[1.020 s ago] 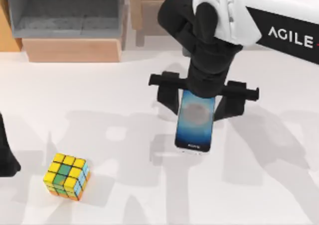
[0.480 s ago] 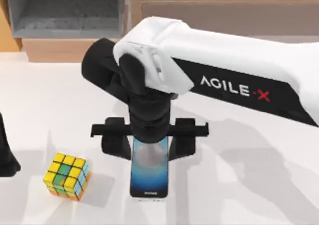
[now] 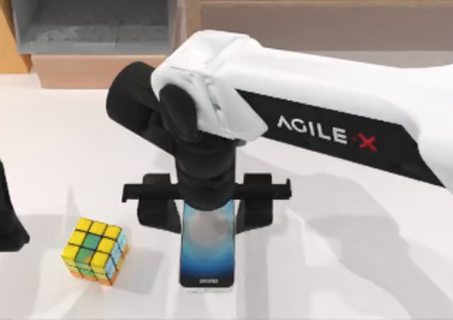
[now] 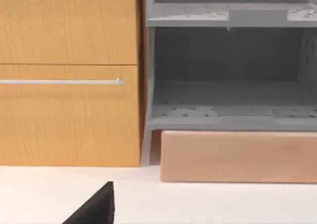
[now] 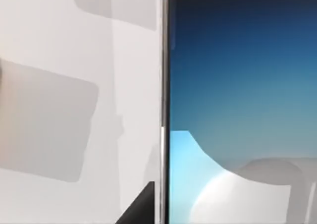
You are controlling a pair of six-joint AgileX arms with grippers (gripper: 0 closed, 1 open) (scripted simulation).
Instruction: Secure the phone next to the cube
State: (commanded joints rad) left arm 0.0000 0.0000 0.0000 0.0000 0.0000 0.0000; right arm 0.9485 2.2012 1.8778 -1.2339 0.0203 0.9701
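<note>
The phone (image 3: 207, 256), blue-screened with a silver edge, lies lengthwise near the table's front, a short gap to the right of the cube (image 3: 94, 250). The cube has a yellow and green top and stands alone on the table. My right gripper (image 3: 207, 217) reaches down from above, its black fingers (image 3: 159, 212) pressed against the phone's two long sides, shut on it. In the right wrist view the phone's screen (image 5: 237, 110) is close up, beside the white table. My left arm (image 3: 7, 224) is parked at the left edge, apart from the cube.
A grey shelf unit (image 3: 92, 23) on a wooden base (image 3: 102, 71) stands at the back left, seen also as the shelf unit (image 4: 228, 75) beside a wooden cabinet (image 4: 69, 75). A wooden ledge (image 3: 318, 15) runs along the back right.
My right gripper has carried the phone from the table's middle leftwards and towards the front, ending close beside the cube. The cube and the left arm have not moved.
</note>
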